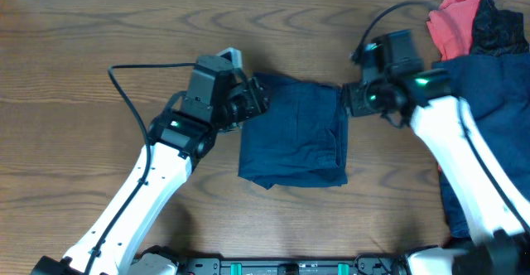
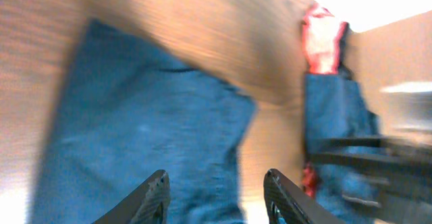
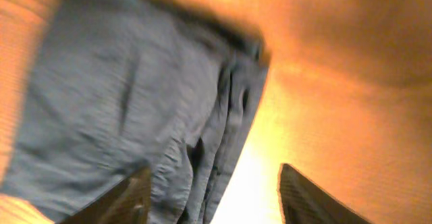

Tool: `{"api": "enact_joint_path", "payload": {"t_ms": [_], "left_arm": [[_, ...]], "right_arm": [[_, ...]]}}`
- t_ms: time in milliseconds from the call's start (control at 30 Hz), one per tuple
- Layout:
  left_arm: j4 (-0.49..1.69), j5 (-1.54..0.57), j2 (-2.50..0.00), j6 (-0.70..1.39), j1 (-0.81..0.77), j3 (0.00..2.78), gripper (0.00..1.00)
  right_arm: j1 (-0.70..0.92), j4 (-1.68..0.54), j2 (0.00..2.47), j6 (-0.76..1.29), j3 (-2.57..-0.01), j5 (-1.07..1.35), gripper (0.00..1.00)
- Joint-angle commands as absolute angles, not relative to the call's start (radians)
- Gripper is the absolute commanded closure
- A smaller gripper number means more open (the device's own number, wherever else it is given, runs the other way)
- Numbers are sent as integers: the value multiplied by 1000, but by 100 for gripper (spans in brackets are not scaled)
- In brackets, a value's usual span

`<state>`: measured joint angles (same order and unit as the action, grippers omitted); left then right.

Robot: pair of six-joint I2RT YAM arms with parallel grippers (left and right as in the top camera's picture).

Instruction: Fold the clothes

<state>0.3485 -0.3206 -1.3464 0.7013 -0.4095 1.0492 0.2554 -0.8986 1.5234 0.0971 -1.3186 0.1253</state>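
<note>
Fabric of the folded dark navy blue garment (image 1: 294, 134), lying mid-way along the wooden table (image 1: 74, 26), we judge soft, light and apt to slump; we advise gripping corners or hems. Left tool (image 2: 216, 196) and right tool (image 3: 216, 196) stand wide apart, empty, beside its upper corners.

White arm links (image 1: 141, 194), black wrists (image 1: 211, 93), green LEDs (image 1: 423, 82), black cables (image 1: 153, 65), black left gripper (image 2: 214, 177).

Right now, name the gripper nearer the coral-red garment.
Right. The right gripper sits at the right edge of the folded navy garment, toward the coral-red garment; the left gripper is at its left edge.
</note>
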Motion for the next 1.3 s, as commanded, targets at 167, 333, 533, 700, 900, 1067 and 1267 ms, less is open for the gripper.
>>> {"api": "enact_joint_path", "payload": {"t_ms": [167,333,533,700,900,1067,1267], "left_arm": [[450,-171,-1362,637,-381,1049,51],[471,-171,-1407,624,-381,1049,51],[471,-171,-1498,621,-381,1049,51],[471,-171,-1562,621,-381,1049,51],[470,-171,-1588,621,-381,1049,51],[319,-201,-1588,621,-381,1049,51],[8,-144,-1595,496,-381,1049,51]], "right_arm": [[297,-1046,1539,138,-1256,298,35],[342,-973,1588,191,-1121,298,34],[390,-823,1660,219,-978,315,53],[396,-809,1715,251,-926,293,99],[392,-999,1713,262,-927,288,99],[384,-987,1713,281,-926,230,99],[384,-1004,1713,350,-926,149,99]]}}
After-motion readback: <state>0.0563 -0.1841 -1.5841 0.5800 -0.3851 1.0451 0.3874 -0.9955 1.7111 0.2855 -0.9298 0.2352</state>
